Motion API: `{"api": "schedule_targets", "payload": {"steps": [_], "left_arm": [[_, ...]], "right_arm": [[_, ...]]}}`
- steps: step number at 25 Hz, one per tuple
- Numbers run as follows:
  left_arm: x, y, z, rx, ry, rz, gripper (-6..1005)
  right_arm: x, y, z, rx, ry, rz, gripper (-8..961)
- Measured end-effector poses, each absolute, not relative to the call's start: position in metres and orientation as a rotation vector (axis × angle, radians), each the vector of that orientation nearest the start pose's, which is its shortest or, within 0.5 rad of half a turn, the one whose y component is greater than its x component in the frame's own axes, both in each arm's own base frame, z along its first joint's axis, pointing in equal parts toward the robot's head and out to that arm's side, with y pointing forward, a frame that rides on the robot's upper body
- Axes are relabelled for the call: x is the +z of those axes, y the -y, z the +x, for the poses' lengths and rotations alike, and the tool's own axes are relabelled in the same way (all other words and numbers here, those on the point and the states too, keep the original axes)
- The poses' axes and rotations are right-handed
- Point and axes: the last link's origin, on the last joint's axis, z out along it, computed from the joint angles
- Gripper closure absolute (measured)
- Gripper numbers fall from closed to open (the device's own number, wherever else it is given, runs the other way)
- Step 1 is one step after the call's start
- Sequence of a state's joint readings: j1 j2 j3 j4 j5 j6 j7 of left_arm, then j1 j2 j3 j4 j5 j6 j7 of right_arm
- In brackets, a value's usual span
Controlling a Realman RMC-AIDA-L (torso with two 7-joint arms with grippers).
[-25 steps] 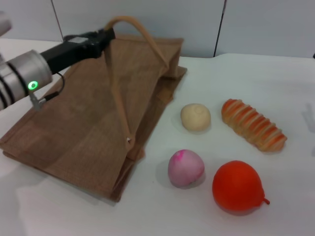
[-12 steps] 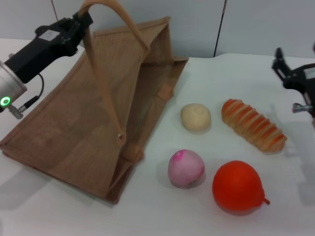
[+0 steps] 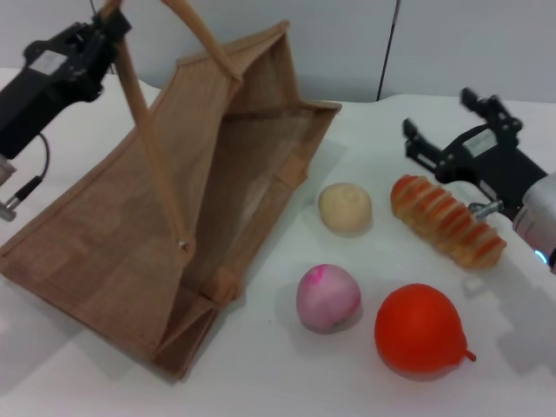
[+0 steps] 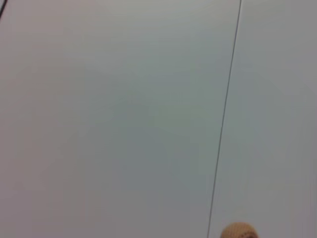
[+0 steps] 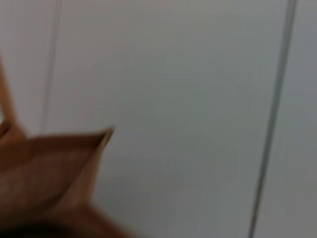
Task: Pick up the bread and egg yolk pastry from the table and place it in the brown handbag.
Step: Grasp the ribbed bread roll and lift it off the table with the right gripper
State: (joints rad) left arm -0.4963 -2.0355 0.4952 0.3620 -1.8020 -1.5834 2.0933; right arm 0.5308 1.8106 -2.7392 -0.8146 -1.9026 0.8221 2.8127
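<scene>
The brown handbag (image 3: 221, 187) is the biggest thing in front of me: a woven tan jute tote, its base on the white tabletop (image 3: 287, 382) and its mouth pulled up and open toward the foods. My left tool (image 3: 102, 26) is clamped on one of its long, lighter strap handles, up near the far left, and the strap runs taut down to the bag's side. The bread (image 3: 446, 220) is a long golden-brown loaf with slanted orange and cream ridges, lying to the right of the bag. My right tool (image 3: 445, 129) hangs just above and behind the loaf's far end, fingers spread apart and touching nothing. The egg yolk pastry (image 3: 345, 207), a small pale cream dome, sits between the bag and the bread, near the loaf's left end and well apart from both tools.
</scene>
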Motion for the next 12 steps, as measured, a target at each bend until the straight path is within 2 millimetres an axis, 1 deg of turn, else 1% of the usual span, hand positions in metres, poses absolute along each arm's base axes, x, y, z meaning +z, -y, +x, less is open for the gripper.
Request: {"api": "schedule_targets", "payload": {"steps": [5,12], "left_arm": [[0.070,-0.335,-0.276,-1.358,0.433,-1.872,880],[0.069,-0.332,-0.279,-1.362,0.424,-1.835,880]], "right_arm": [[-0.045,-0.356,0.238,0.452,-0.333,-2.153,64],[-0.045,-0.366,0.246,0.240,-0.363,-2.239,64]]}}
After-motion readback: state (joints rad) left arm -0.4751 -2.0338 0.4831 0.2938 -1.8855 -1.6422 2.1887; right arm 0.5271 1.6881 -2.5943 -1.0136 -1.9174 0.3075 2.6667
